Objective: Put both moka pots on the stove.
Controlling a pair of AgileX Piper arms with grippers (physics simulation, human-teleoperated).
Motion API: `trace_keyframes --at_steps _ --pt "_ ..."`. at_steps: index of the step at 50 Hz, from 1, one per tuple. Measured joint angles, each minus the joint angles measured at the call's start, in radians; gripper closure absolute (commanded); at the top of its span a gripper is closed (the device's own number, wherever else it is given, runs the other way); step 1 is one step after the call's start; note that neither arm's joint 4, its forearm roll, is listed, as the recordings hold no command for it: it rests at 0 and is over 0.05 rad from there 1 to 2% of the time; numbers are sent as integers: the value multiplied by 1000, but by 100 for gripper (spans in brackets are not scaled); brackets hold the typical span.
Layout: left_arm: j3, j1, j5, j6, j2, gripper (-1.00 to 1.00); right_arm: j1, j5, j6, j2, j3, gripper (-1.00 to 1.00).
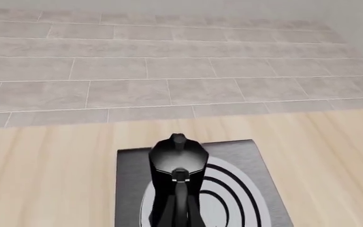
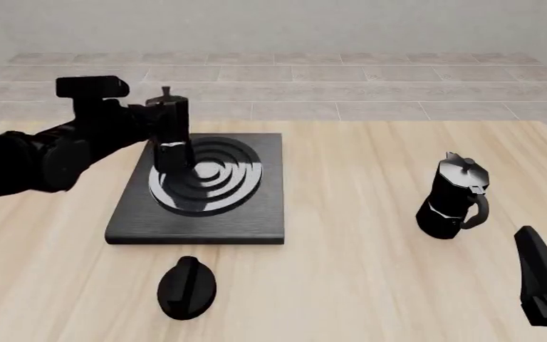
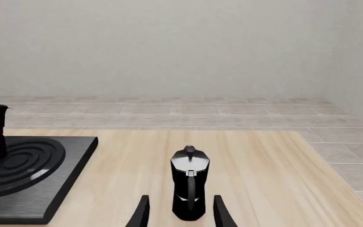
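One black moka pot (image 2: 171, 135) stands over the stove (image 2: 200, 187); the other moka pot (image 2: 454, 196) stands upright well right.

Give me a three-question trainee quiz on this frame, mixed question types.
1. True or false: both moka pots are on the stove.
2. Which gripper is at the pot over the burner? A) left B) right
3. Fill in: the other pot stands on the ____.

Key:
1. False; only one pot is over the stove.
2. A; the left gripper is at it, grip unclear.
3. Table; that pot stands ahead of the open right gripper.
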Motion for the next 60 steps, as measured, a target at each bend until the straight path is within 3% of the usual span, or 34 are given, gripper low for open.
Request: trace_keyframes --at_steps 23,24,47,60 --pt "124 -10 -7 -8 -92 100 0 0 0 0 0 -100" --pt "128 -10 -8 -8 -95 -100 0 0 0 0 0 -100" --pt "192 -14 -2 -15 -185 -100 0 0 0 0 0 -100" --pt "275 -16 34 -38 -313 -100 0 0 0 0 0 -100"
